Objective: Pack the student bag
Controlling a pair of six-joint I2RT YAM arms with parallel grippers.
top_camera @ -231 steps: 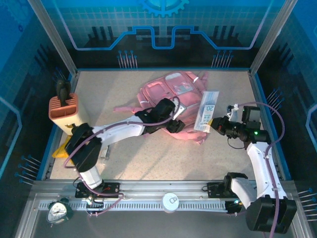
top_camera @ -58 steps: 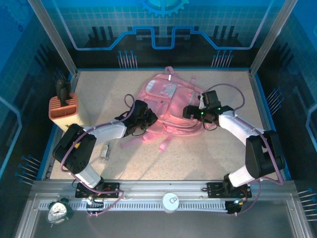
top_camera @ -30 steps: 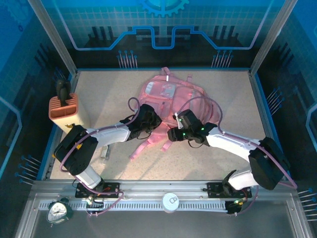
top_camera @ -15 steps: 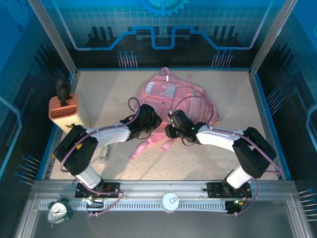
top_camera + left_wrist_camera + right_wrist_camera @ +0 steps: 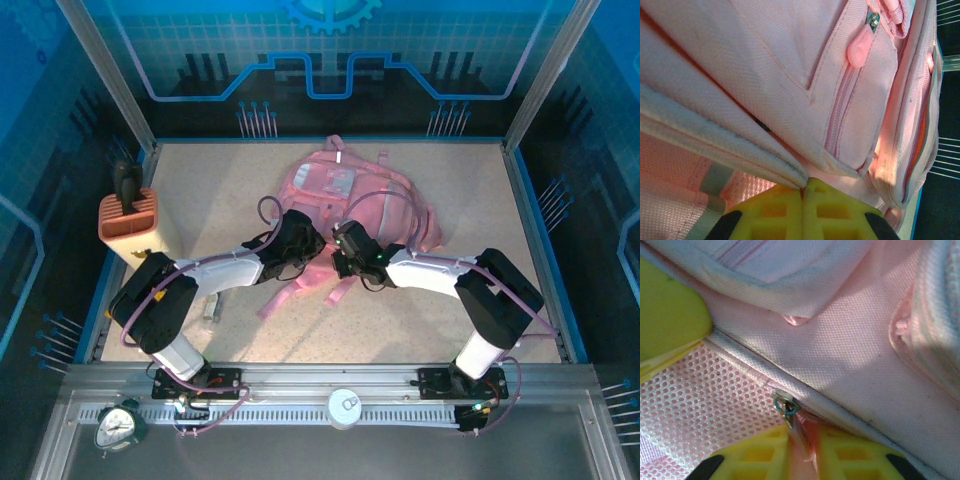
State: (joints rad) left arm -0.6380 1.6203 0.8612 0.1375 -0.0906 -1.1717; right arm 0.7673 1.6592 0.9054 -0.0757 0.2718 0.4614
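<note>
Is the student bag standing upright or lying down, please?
Lying down: the student bag is spread flat on the table.

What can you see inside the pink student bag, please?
Nothing inside shows. The student bag lies on the table, its pocket zip closed; pink fabric covers any contents. The left gripper pinches a seam; the right gripper is closing on a zip pull.

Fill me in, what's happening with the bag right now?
Both arms are on the pink backpack, which lies flat in the middle of the table. The left tool is shut, pinching a folded fabric edge of the bag. The right tool is closing on a pink zip pull, just below its metal slider. It looks like one arm is steadying the bag while the other works a zip.
</note>
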